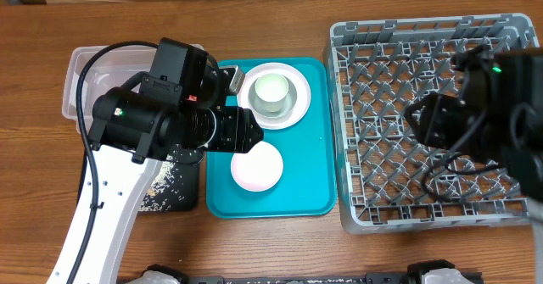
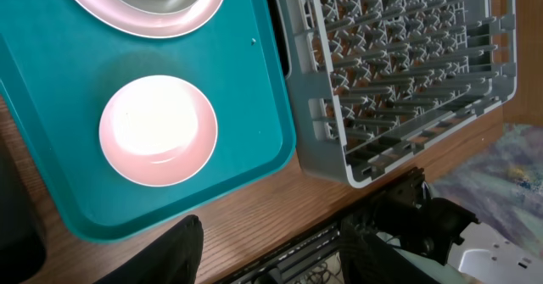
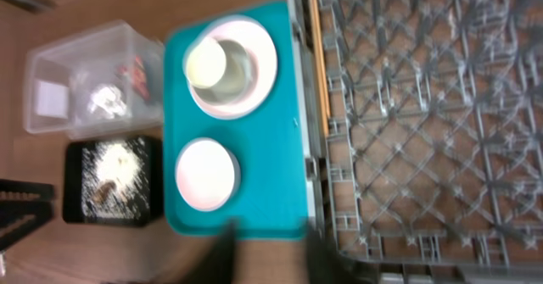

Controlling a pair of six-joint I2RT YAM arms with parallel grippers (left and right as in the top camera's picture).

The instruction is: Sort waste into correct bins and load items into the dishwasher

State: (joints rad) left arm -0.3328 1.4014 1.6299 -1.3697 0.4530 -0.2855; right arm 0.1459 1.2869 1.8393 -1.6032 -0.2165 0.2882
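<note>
A teal tray (image 1: 316,178) lies in the middle of the wooden table (image 1: 280,25), between two bins on its left and a grey dish rack (image 1: 399,106) on its right. At the far end of the tray sits a white plate (image 1: 296,112) with a pale cup (image 1: 271,91) standing upright on it, mouth up. At the near end a small pinkish-white bowl (image 1: 257,167) rests right way up, apart from the plate. The rack's left wall is just beside the tray's right edge, and no dish shows in the part of the rack that is in view. The left arm reaches across the bins, and its wrist hangs over the left side of the tray, beside the bowl and the plate. In the left wrist view the left gripper (image 2: 273,242) has its two dark fingers (image 2: 182,250) partly open with nothing between them, and the bowl lies on the tray ahead of them. The right arm hovers over the right half of the rack. In the right wrist view the right gripper (image 3: 271,248) shows as two blurred dark fingers (image 3: 225,250) nearly closed and empty, above the near end of the tray and the rack's corner. The clear plastic bin (image 3: 51,59) holds some scraps, among them a crumpled silvery piece and something red. The black bin (image 3: 78,208) nearer the front has white crumbs scattered inside it.
</note>
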